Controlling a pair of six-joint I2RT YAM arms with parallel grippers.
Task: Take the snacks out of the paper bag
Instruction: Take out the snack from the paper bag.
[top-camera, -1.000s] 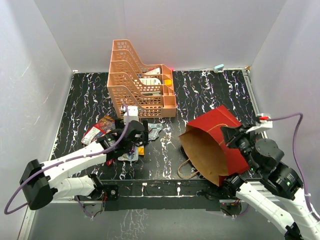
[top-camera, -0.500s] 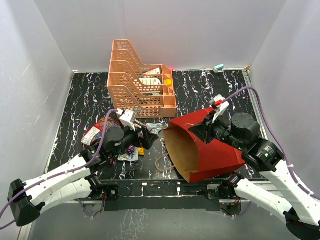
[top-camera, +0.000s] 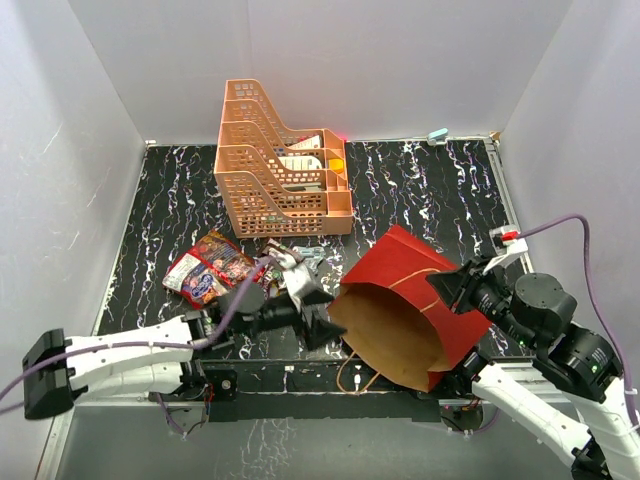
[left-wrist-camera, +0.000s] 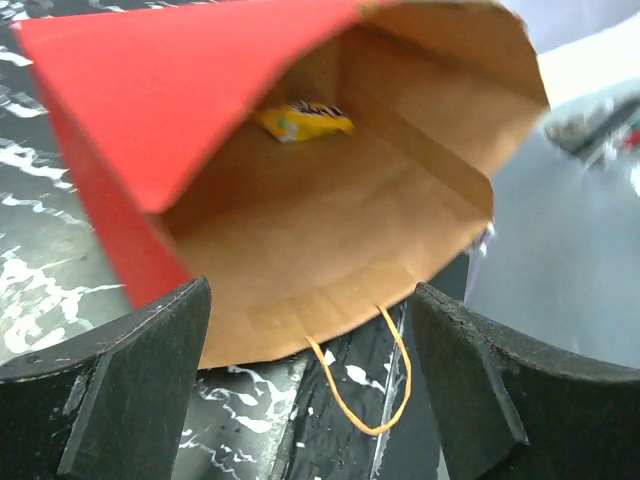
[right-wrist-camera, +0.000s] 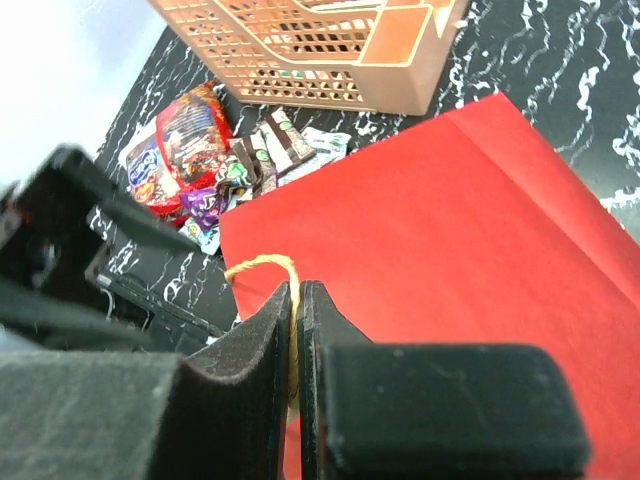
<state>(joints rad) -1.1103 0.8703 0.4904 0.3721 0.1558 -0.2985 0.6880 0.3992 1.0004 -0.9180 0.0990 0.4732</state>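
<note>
One snack (left-wrist-camera: 300, 122) in bag (left-wrist-camera: 150, 90), L-wrist only; L hand (left-wrist-camera: 312, 300) open, R hand (right-wrist-camera: 297, 300) grips cord (right-wrist-camera: 262, 265).

Paper bag (left-wrist-camera: 300, 250) mouth gapes wide before left fingers (left-wrist-camera: 120, 390); seemingly only a yellow packet (left-wrist-camera: 300, 122) inside

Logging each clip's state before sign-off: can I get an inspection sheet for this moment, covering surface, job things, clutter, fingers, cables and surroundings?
Surface: black marbled table; no spills seen.
Job's things: paper bag tilted, mouth toward the left gripper; yellow packet inside; red snack bag and small wrappers out on the table.
Clutter: orange rack at the back, holding items.
Grippers: left gripper's fingers open at the bag mouth; right gripper fingers shut on the cord handle.
Cables: purple cables, one on each arm.
Surroundings: white walls; nothing else seen.
</note>
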